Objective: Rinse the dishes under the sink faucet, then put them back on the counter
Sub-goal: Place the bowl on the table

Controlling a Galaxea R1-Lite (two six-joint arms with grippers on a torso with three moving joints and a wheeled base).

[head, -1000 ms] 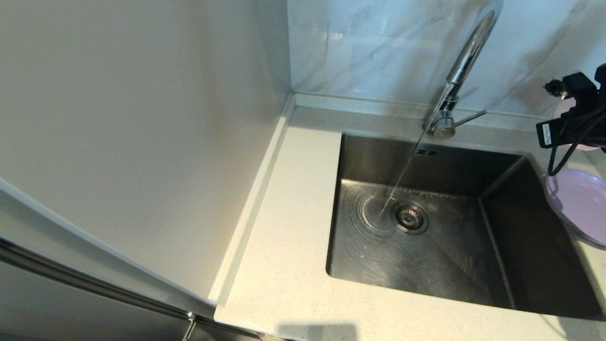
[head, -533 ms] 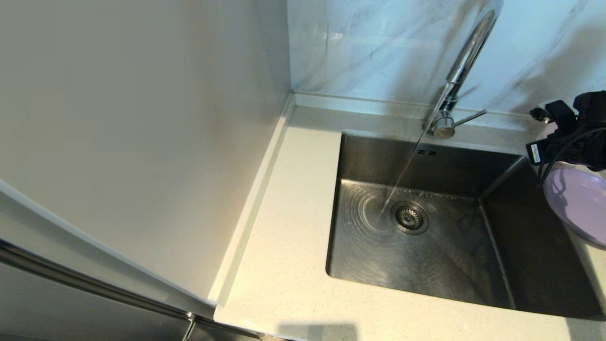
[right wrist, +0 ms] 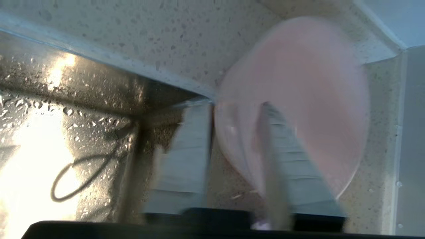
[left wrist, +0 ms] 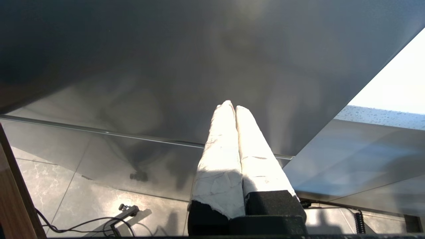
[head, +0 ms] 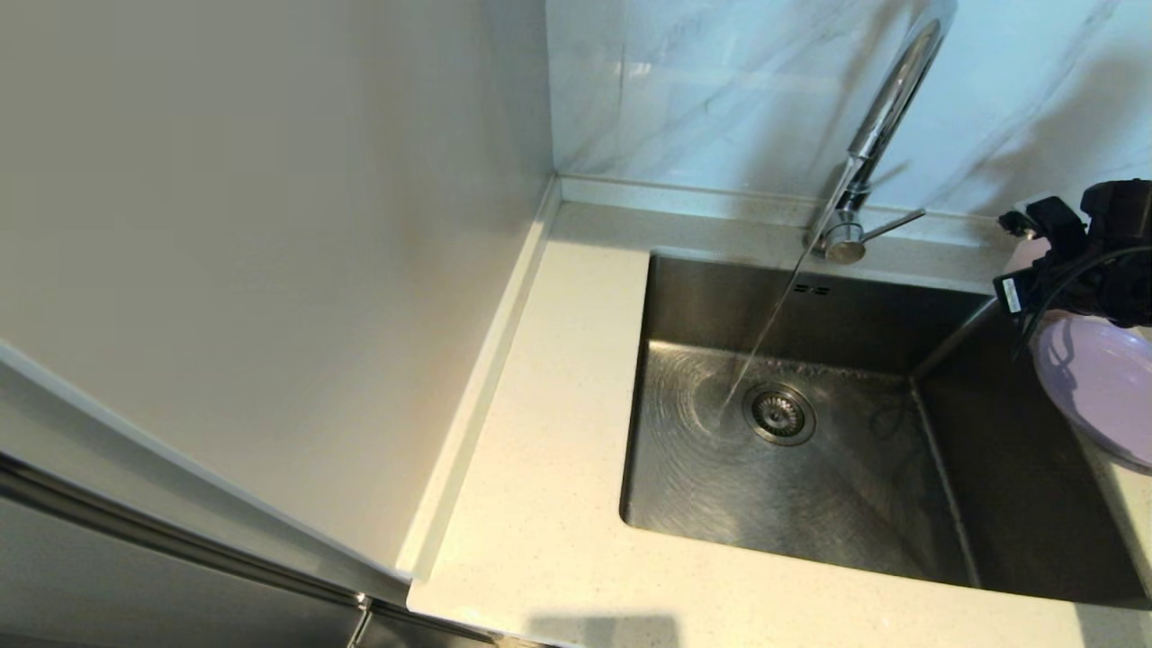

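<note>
Water runs from the tall chrome gooseneck faucet [head: 886, 108] into the square brushed-steel sink [head: 720, 486], and nothing is under it now. At the counter's back right corner the right gripper [right wrist: 232, 132] is at the small pale pink round bowl [right wrist: 298, 99]: jaws apart, one finger inside the rim, one outside, no longer clamped. This looks like the put-down step. Next, I'd say, open clear of the rim, lift away, and leave the bowl on the counter. The shallow lilac-purple plate [head: 1093, 378] sits just beside it at the sink's right edge, overhanging, easy to clip. The left gripper [left wrist: 232, 109] hangs parked below the cream speckled counter [head: 549, 432], jaws together.
</note>
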